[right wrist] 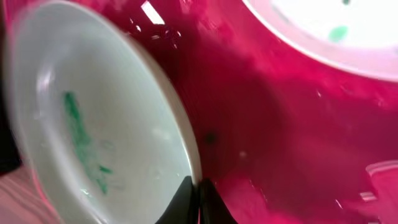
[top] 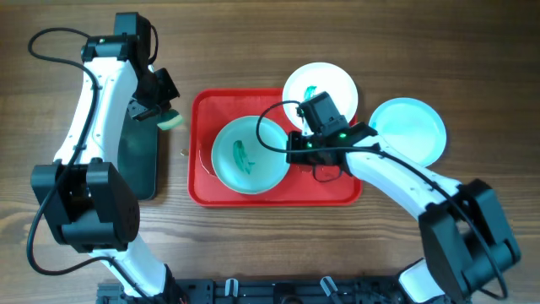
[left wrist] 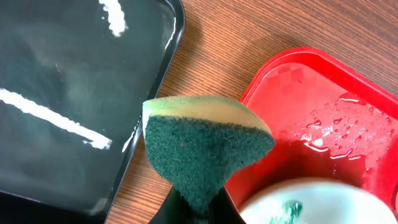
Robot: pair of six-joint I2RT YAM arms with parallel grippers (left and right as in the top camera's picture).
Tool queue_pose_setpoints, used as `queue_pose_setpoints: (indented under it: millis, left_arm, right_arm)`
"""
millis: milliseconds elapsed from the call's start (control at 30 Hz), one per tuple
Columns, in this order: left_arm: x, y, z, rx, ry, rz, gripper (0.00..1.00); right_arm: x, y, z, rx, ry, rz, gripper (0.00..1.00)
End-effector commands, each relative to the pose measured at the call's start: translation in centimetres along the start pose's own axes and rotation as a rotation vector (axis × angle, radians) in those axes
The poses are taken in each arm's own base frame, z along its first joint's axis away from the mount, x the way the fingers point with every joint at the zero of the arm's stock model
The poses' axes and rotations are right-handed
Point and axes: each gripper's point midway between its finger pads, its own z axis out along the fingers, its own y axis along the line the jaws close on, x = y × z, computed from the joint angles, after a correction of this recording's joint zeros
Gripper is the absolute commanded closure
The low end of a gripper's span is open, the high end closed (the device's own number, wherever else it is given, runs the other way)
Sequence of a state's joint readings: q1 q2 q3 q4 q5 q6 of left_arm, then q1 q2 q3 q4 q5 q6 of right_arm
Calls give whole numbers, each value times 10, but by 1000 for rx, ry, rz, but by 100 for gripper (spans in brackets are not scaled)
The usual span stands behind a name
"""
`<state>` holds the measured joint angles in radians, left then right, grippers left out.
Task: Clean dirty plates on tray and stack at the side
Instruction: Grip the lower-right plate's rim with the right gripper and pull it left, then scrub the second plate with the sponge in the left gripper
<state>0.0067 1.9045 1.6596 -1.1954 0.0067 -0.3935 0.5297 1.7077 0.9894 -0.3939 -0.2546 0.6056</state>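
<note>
Red tray (top: pixel 337 196) on wooden tabletop (top: pixel 472 67), teal-smeared plate (top: pixel 249 154) inside it toward 9 o'clock, right claw (top: pixel 293 149) pinching its 3 o'clock rim, white plate (top: pixel 319 89) overlapping the tray's 1 o'clock corner, aqua plate (top: pixel 407 131) off-tray at 3 o'clock, left claw (left wrist: pixel 198 208) pinching green sponge (left wrist: pixel 202 149) beside black tray (top: pixel 137 160)

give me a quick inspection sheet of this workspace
surface: wooden table.
job's things: red tray, wet inside; smeared plate in it; second smeared plate over its far right corner; clean-looking plate on the table at right.
clutter: black tray at left.
grippers: left claw shut on sponge; right claw shut on the rim of the plate in the tray.
cables: black cables along both arms.
surroundings: nothing seen.
</note>
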Motion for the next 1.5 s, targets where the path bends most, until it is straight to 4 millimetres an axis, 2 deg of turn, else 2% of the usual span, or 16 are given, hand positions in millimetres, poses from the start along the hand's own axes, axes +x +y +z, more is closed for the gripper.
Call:
queue_pose_setpoints:
  millis: [0,67,200,367,500,567,667,733,867,1133,1233,1267,1400,1467]
  left_arm:
    - [2,-2,1,10,8,22,96]
    - [2,-2,1,10,7,22,96]
    - [2,-2,1,10,8,22,96]
    - [2,-2,1,10,7,22,96]
    - [2,-2,1,10,8,22,96]
    - [5,-9,1,42,19,27,96]
    - [8,-22,3,75,27,46,96]
    - [13,-32,7,75,35,75,96]
    - [28,-52,22,63,75,136,96]
    - [56,-76,59,27,166,220,96]
    - [73,-86,72,32,203,297,96]
    - [84,-91,78,48,222,355,96]
    - [114,-94,97,34,257,460,96]
    - [126,-95,113,37,253,483,96]
  right_arm:
    - [-6,-1,14,11,-12,20,96]
    - [-8,-2,21,7,-16,20,95]
    - [-8,-5,29,14,-8,29,82]
    - [-12,-10,36,40,-23,45,74]
    - [-16,-11,47,42,-20,45,75]
    - [-18,-9,48,37,-24,44,87]
    - [-23,-6,48,22,-41,38,94]
    - [-24,-5,50,16,-47,36,96]
    - [-22,-2,60,-14,-31,38,95]
    - [-18,8,60,-70,-1,-1,96]
    - [-18,8,60,-70,-3,1,96]
    - [-19,7,59,-70,-3,4,96]
    - [-20,6,59,-70,-6,7,96]
    - [-20,6,59,-70,-7,6,96]
